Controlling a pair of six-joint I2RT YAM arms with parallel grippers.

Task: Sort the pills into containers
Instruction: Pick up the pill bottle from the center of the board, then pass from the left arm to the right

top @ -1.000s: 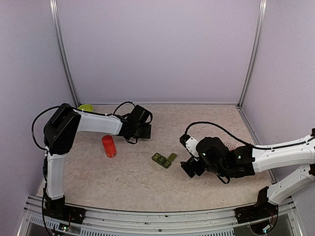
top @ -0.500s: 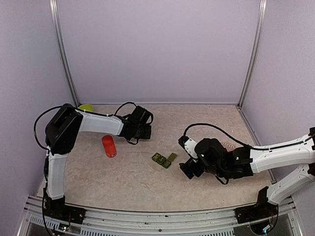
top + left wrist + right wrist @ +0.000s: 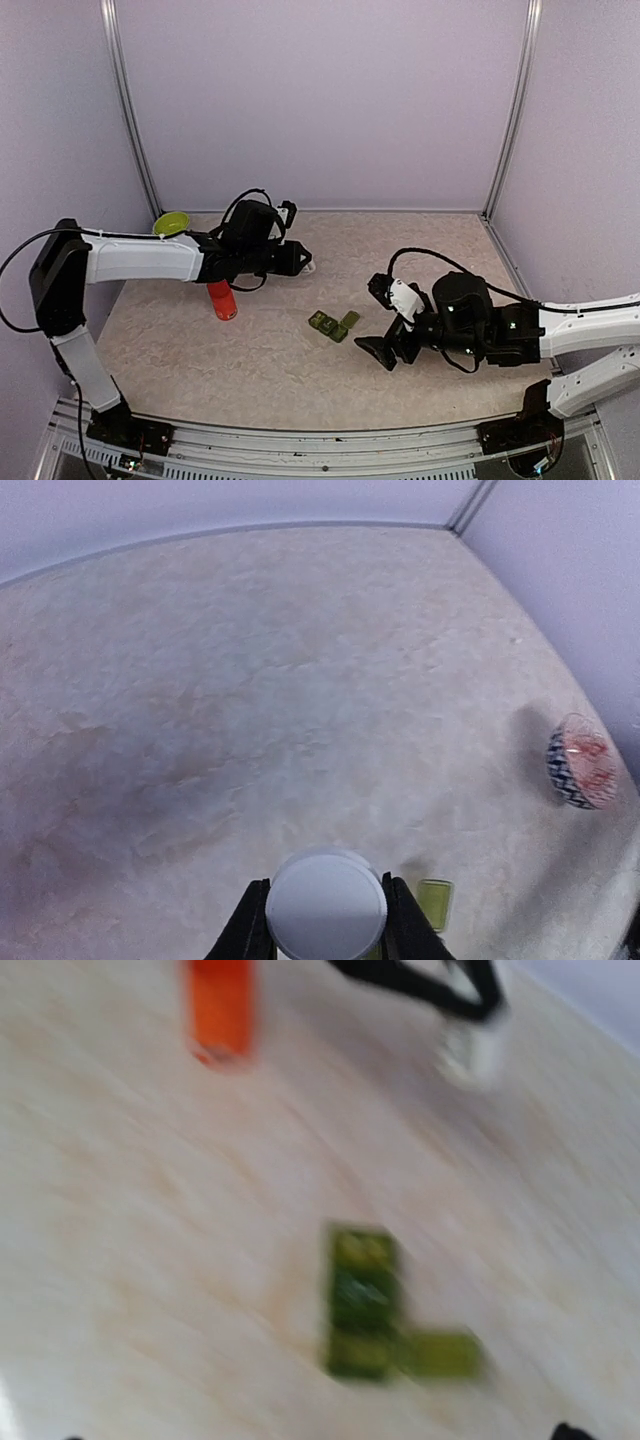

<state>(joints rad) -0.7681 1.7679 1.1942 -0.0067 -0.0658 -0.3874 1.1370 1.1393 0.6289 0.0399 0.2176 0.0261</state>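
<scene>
The containers (image 3: 333,325), a short row of dark green boxes with one lid flap open, lie mid-table; they show blurred in the right wrist view (image 3: 365,1305). I cannot make out any pills. My left gripper (image 3: 300,262) is shut on a round white cap (image 3: 326,908), held above the table behind the containers. In the left wrist view, one green flap (image 3: 435,905) peeks out beside the cap. The right gripper (image 3: 378,350) hangs open just right of the containers, holding nothing.
A red bottle (image 3: 222,298) stands left of the containers, under the left forearm. A lime-green bowl (image 3: 171,222) sits at the back left corner. A patterned bowl (image 3: 583,775) lies on the right side, near the right arm. Purple walls close in the table.
My left gripper closed on the white cap and lifted it, its elbow moving out to the left. The right gripper shifted slightly nearer, staying open.
</scene>
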